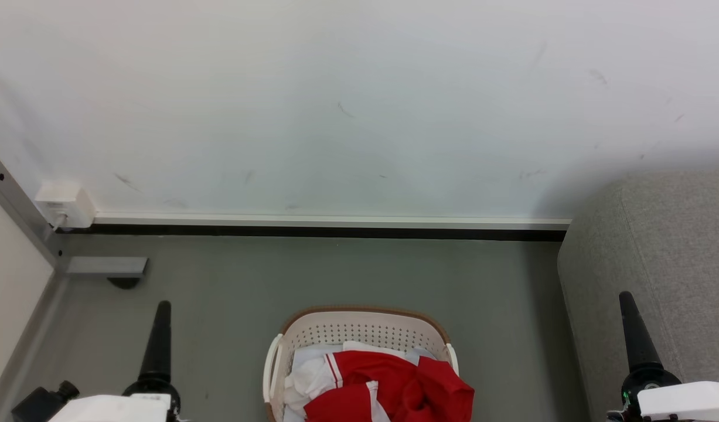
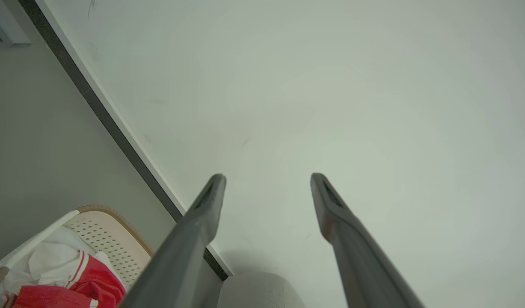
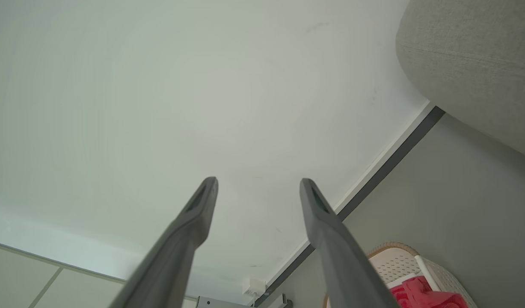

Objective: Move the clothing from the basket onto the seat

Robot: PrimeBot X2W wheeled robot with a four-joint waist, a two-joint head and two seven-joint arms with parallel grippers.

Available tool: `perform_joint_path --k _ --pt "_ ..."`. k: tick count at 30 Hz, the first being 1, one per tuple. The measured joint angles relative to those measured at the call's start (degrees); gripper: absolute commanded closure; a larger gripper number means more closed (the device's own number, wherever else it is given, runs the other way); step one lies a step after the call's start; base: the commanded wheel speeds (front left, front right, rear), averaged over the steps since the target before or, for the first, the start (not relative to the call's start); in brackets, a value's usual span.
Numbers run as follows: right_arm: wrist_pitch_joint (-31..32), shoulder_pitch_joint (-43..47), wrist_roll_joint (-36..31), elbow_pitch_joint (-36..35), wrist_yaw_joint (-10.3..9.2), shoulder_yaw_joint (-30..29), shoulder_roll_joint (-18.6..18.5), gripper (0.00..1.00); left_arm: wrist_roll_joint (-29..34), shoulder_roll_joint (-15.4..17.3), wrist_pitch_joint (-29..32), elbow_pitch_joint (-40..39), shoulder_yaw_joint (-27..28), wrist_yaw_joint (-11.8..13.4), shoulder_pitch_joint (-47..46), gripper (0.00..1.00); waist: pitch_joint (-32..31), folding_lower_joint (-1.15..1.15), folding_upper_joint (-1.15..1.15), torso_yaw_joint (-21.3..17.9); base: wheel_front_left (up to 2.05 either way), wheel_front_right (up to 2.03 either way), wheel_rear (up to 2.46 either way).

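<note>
Basket: cream-white perforated plastic laundry basket with a brown rim and white side handles; stands on the grey floor, bottom centre of the head view, near the white wall
Clothing: crumpled red fabric garments with white trim; heaped inside the basket, over pale cloth that may be part of them or a separate sheet
Seat: large light-grey upholstered sofa; to the basket's right, apart from it
Left gripper: long dark fingers spread apart, empty; raised left of the basket
Right gripper: fingers parted, empty; raised by the sofa's edge
</note>
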Motion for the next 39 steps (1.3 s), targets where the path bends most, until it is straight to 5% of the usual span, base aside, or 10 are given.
perform_joint_path --k 8,18,39 --pt "-1.48 -0.48 -9.07 -0.90 0.00 1.56 -0.45 0.00 13.70 0.03 -1.49 -1.88 -1.83 0.12 0.05 0.00 -0.10 0.00 0.00 0.05 0.00 0.00 0.00" --pt "-3.50 -0.48 -24.43 -0.86 0.00 1.51 -1.02 0.00 27.60 0.48 -3.55 -2.70 -4.23 3.34 0.60 0.00 -0.38 0.00 0.00 0.27 0.00 0.00 0.00" --pt "-7.02 -1.05 -39.56 2.57 0.00 5.03 -1.10 0.00 41.01 2.11 -7.00 -2.34 -7.39 6.53 0.97 0.00 -0.82 0.00 0.00 0.77 0.00 0.00 0.00"
